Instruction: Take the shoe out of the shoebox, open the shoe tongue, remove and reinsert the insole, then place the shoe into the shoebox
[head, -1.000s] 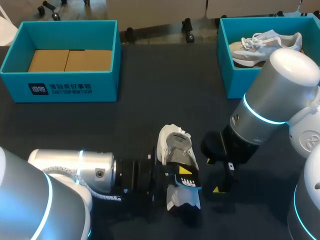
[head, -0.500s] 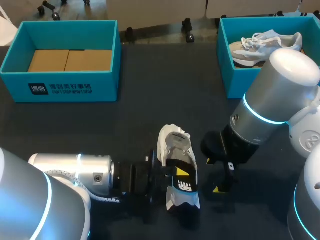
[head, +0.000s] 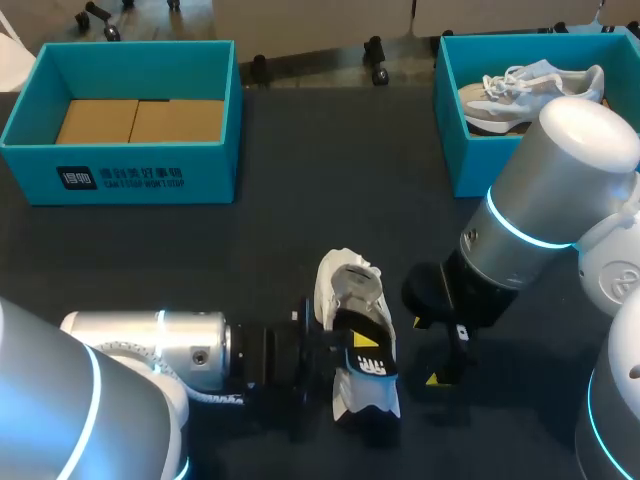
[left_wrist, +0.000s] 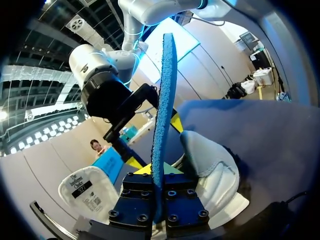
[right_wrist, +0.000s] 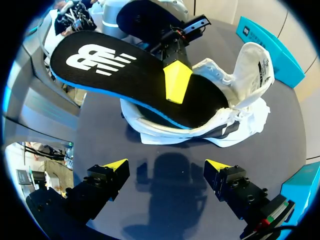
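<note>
A white shoe (head: 350, 290) lies on the dark table, its tongue (right_wrist: 252, 62) folded back. A black insole (head: 366, 352) with a blue underside is tilted up, its front end still inside the shoe (right_wrist: 235, 122). My left gripper (head: 352, 345) is shut on the insole's middle. In the left wrist view the insole (left_wrist: 162, 105) stands edge-on between the fingers of that gripper (left_wrist: 158, 172). My right gripper (head: 440, 362) hovers just right of the shoe, open and holding nothing. From its wrist view the insole (right_wrist: 115, 75) lies ahead of the right gripper (right_wrist: 166, 169).
A teal shoebox (head: 120, 175) with cardboard inside stands at the back left. Another teal shoebox (head: 455, 150) at the back right holds a second pale shoe (head: 525, 88). My right arm's bulky elbow (head: 560, 170) hangs over that box's front.
The insole wobbled a little in my left gripper and came back to nearly the same tilt. The right arm and the shoe have stayed put.
</note>
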